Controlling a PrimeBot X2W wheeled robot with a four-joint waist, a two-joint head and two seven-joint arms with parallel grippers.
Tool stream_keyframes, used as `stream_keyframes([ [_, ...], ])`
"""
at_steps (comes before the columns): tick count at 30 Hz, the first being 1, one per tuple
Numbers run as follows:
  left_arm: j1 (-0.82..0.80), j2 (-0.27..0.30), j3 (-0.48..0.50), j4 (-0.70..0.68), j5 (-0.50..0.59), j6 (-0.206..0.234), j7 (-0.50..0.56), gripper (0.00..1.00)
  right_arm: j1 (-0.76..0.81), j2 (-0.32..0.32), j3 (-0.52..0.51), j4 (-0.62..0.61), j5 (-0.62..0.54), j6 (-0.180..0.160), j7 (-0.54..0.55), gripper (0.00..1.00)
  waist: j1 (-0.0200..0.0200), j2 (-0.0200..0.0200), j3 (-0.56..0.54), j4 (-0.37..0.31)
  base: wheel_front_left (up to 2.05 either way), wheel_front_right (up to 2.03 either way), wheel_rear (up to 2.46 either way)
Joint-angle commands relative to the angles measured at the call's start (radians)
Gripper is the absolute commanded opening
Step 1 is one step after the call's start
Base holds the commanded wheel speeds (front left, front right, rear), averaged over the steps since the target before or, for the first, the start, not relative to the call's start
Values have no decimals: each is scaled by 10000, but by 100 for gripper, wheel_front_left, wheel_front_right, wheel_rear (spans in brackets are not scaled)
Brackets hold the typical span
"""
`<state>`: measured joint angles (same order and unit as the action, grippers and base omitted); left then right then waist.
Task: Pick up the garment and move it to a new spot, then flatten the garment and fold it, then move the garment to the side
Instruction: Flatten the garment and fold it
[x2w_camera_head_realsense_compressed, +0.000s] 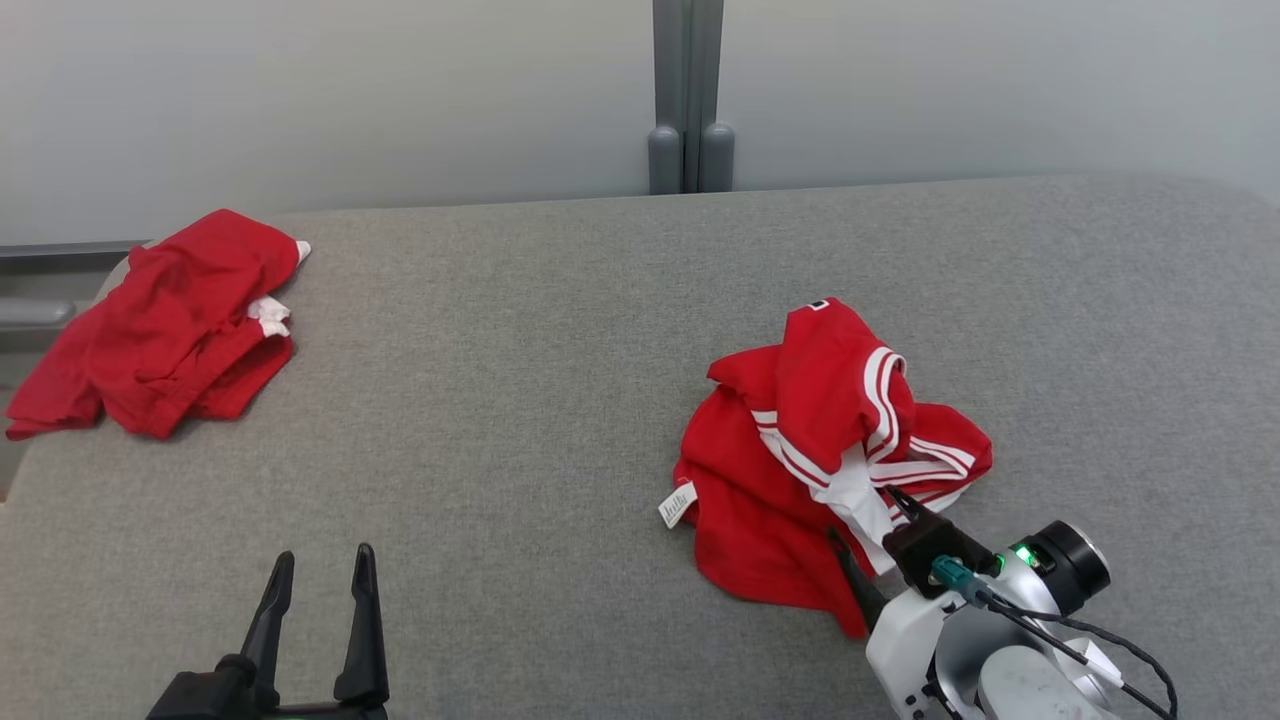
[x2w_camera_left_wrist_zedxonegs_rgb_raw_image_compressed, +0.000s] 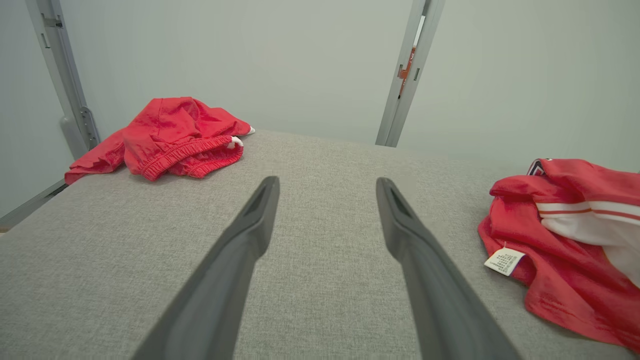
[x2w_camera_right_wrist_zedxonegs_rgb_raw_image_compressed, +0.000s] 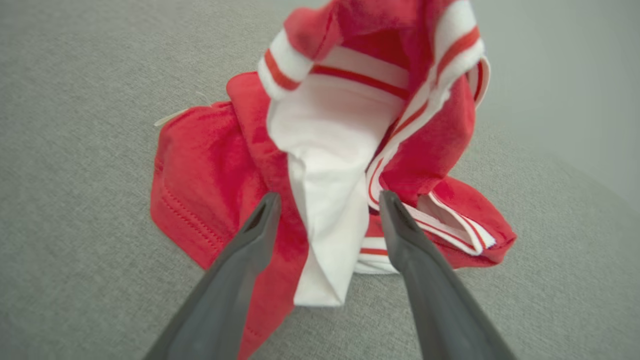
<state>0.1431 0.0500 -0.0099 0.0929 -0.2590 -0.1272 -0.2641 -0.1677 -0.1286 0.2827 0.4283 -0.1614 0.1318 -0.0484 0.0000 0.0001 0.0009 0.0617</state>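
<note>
Head view: striped garment (x2w_camera_head_realsense_compressed: 800, 440), red with white bands, lies crumpled in a heap right of centre on the grey counter (x2w_camera_head_realsense_compressed: 520, 400), closer to the near edge than the far one. White care label (x2w_camera_head_realsense_compressed: 678, 505) sticks out on its left side. Right jaws are wide open over the heap's near edge, holding nothing. Left jaws are wide open and empty over bare counter at the near left. Second red garment (x2w_camera_head_realsense_compressed: 170, 330) is bunched at the far left corner, well apart

Left wrist view: left jaws spread wide, only counter (x2w_camera_left_wrist_zedxonegs_rgb_raw_image_compressed: 325, 300) between them. Second red garment (x2w_camera_left_wrist_zedxonegs_rgb_raw_image_compressed: 175, 135) ahead on the left, striped garment (x2w_camera_left_wrist_zedxonegs_rgb_raw_image_compressed: 565, 260) with its label (x2w_camera_left_wrist_zedxonegs_rgb_raw_image_compressed: 504, 261) off to the right

Right wrist view: right jaws spread wide, straddling a white fold (x2w_camera_right_wrist_zedxonegs_rgb_raw_image_compressed: 325, 150) of the striped garment (x2w_camera_right_wrist_zedxonegs_rgb_raw_image_compressed: 210, 185). Not closed on it, and can't tell if the tips touch cloth

Progress, my read: picked up and moved already, flattening step. Nothing flattened or folded. Left to do: flatten, fold, move aside
</note>
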Motion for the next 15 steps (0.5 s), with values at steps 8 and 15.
stream_keyframes([
  [8,-245,14,-126,78,-52,-35,-5,100,-927,541,-433,91,1151,-20,339,0,0,-1,29,323,0,0,0],
  [15,-188,14,-190,118,-151,-36,-5,100,-2744,752,-340,-2307,4353,-19,2346,0,0,-1,-105,312,0,0,0],
])
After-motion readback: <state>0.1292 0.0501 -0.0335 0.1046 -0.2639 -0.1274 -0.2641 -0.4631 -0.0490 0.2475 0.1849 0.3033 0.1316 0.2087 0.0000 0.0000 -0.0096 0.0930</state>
